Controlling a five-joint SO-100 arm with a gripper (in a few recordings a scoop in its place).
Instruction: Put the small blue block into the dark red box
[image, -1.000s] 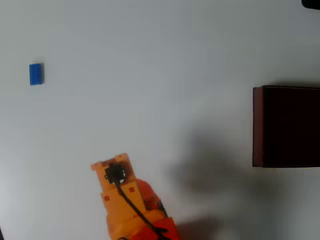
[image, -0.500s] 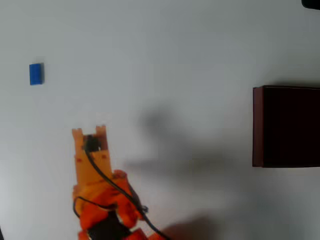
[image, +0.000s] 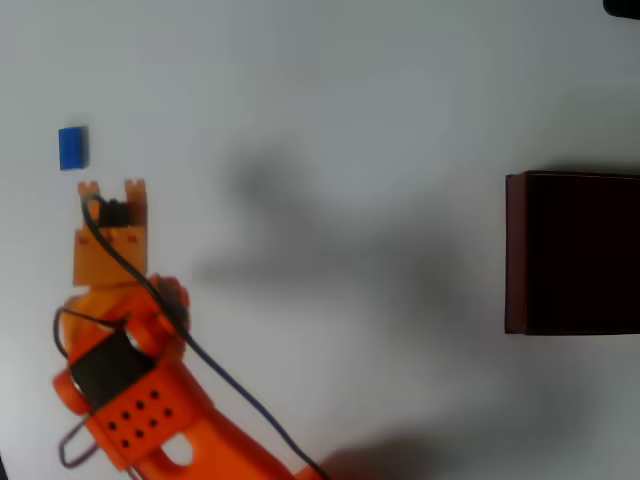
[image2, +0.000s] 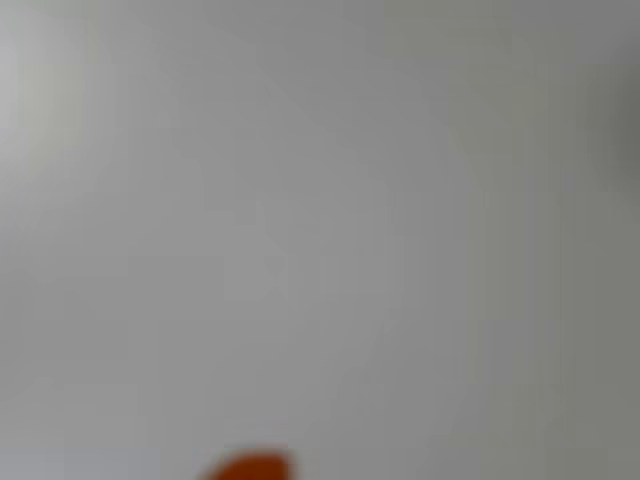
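One tiny bright blue rectangular block (image: 72, 148) lay at the overhead view's far left on the white table (image: 330, 90), well apart from the large maroon-walled box (image: 572, 252) at the right edge. The orange gripper (image: 112, 186) hovered just below-right of it, fingers slightly parted, nothing between them. Its next move probably called for sliding up-left to straddle the block before descending. The wrist view was a blur of table, settling nothing.

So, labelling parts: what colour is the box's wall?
Dark red on the box, clearest in the overhead view.
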